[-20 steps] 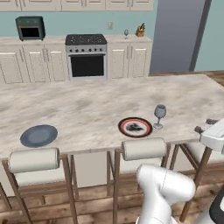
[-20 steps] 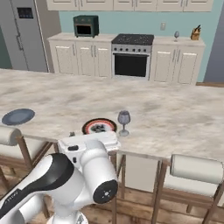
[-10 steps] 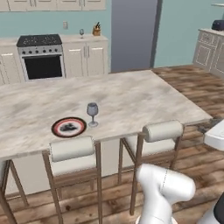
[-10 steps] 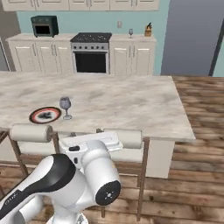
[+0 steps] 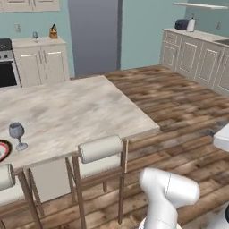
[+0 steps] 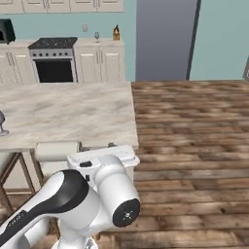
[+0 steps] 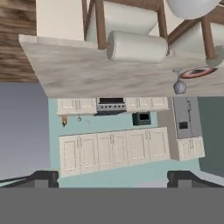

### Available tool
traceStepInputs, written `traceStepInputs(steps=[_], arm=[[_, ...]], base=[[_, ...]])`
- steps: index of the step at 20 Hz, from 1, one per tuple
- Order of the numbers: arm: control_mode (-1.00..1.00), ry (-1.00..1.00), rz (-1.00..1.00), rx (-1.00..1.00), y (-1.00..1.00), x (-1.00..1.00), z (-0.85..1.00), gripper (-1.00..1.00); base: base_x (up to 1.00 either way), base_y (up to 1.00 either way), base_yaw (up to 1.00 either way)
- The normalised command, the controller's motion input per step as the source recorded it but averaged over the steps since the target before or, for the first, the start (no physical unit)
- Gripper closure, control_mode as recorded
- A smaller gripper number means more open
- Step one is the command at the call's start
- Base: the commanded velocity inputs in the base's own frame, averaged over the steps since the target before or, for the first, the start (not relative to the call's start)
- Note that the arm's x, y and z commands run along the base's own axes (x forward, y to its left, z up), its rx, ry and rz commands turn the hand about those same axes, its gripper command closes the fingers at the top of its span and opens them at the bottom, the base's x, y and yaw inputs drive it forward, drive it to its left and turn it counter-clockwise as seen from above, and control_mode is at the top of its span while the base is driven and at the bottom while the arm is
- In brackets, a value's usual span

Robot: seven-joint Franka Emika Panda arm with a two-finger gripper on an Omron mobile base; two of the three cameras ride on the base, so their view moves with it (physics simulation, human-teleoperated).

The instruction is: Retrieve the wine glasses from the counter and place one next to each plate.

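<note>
One wine glass [image 5: 17, 134] stands upright on the long marbled bar top [image 5: 76, 112], just right of a plate [image 5: 2, 150] with a reddish-brown rim at the picture's left edge. The hand view, rolled upside down, has that glass [image 7: 178, 83] and plate [image 7: 197, 72] at its upper right. A second wine glass [image 5: 35, 35] stands far off on the counter [image 5: 38, 42] beside a knife block [image 5: 53, 32]; from the right it is the tiny glass [image 6: 96, 35]. My gripper [image 7: 113, 178] is open and empty, far from both glasses.
Padded bar stools [image 5: 100, 150] line the near side of the bar. A tall grey panel [image 5: 94, 36] stands right of the counter, a stove [image 6: 53, 61] left of it. Wood floor [image 5: 179, 107] spreads to the right, with more cabinets [image 5: 197, 58] along the far wall.
The whole picture has slid left in both base views, so the base has moved right along the bar. The glass still stands beside the red-rimmed plate. The gripper stays open.
</note>
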Motion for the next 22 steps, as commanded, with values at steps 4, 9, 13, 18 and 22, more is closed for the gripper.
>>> traceStepInputs(steps=[4,9,13,18,22], arm=[[1.00,0.00,0.00,0.00,0.00,0.00,0.00,-1.00],[1.00,0.00,0.00,0.00,0.00,0.00,0.00,-1.00],[1.00,0.00,0.00,0.00,0.00,0.00,0.00,-1.00],[1.00,0.00,0.00,0.00,0.00,0.00,0.00,-1.00],[1.00,0.00,0.00,0.00,0.00,0.00,0.00,-1.00]], base=[[0.31,-1.00,-0.18],[0.70,-1.00,-0.13],[0.99,-1.00,0.00],[1.00,-1.00,0.18],[1.00,-0.97,0.28]])
